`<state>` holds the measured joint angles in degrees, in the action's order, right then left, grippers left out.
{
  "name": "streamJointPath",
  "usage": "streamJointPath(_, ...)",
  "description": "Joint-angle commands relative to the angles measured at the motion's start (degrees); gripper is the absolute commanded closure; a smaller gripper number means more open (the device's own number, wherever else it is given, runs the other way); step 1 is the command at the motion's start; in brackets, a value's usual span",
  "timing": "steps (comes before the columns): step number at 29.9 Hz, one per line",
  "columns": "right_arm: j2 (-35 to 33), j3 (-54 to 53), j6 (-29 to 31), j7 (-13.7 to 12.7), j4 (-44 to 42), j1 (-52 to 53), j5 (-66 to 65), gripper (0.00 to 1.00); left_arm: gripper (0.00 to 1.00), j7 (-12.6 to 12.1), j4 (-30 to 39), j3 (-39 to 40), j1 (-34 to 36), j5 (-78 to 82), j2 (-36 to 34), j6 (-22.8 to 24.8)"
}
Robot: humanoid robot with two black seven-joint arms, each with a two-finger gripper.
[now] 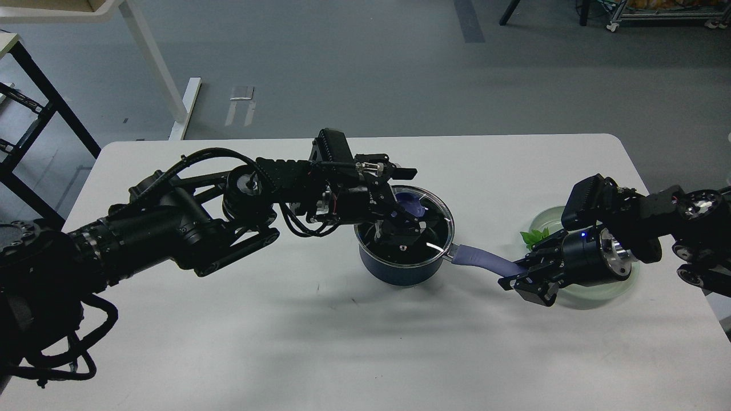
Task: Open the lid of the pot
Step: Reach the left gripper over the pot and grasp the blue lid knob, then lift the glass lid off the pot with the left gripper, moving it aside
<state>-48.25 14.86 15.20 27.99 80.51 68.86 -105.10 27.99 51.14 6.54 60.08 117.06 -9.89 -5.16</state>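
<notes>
1. Head view: white bench [228,342], two black arms reaching in from either side.
2. Near bench centre, the pot [400,268], dark navy, black inside, upright on the surface.
3. Over the pot, the lid [437,214], clear glass with steel rim, lying flat on the pot rim.
4. Blue-purple knob [412,203] visible just beyond the left gripper, toward the far side of the lid.
5. Left gripper [400,225] directly above the pot opening, fingers pointing down into the middle of the lid area; dark against the dark pot, open, not clenched on anything.
6. Lavender-blue handle [482,260] running right from the pot rim, slightly toward the near side.
7. Right gripper [517,279] at the far end of that handle, fingers [528,264] lying either side of the handle tip; appears clenched on the handle, tip hidden between them.
8. Pale green glass plate [625,285] under and behind the right gripper, well to the right of the pot, mostly covered by the wrist.
9. Green leafy sprig [534,237] on the plate's left part, just beyond the right gripper.
10. Pot between the two grippers: left one on top of it, right one beside it at handle's end.
</notes>
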Motion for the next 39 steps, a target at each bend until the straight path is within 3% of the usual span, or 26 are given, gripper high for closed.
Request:
streamJointPath(1,0.1,0.0,0.0,0.0,0.0,0.0,0.0,0.67,0.01,0.0,-1.5,-1.4,-0.1,-0.1,0.3,-0.4)
streamJointPath(20,0.1,-0.1,-0.1,0.0,0.0,-0.4,0.2,0.66,0.04,0.0,-5.1,-1.6,-2.1,-0.8,1.6,-0.5)
streamJointPath(22,0.1,-0.1,0.0,0.0,0.0,-0.5,0.2,0.66,0.10,0.0,-5.1,-1.8,-2.3,-0.9,1.7,-0.6)
streamJointPath(27,0.0,0.0,-0.1,0.0,0.0,-0.6,0.3,0.66,0.57,0.0,-4.7,-1.7,-2.3,-1.0,1.7,-0.6)
streamJointPath(35,-0.6,0.0,-0.7,0.0,0.1,-0.7,0.3,0.66,0.64,0.0,-2.4,-1.4,-0.9,-1.0,0.8,-0.6)
streamJointPath(39,-1.1,0.0,-0.7,0.0,0.3,-0.7,0.3,0.66,0.64,0.0,1.6,-1.4,1.9,-2.8,-4.6,-0.6)
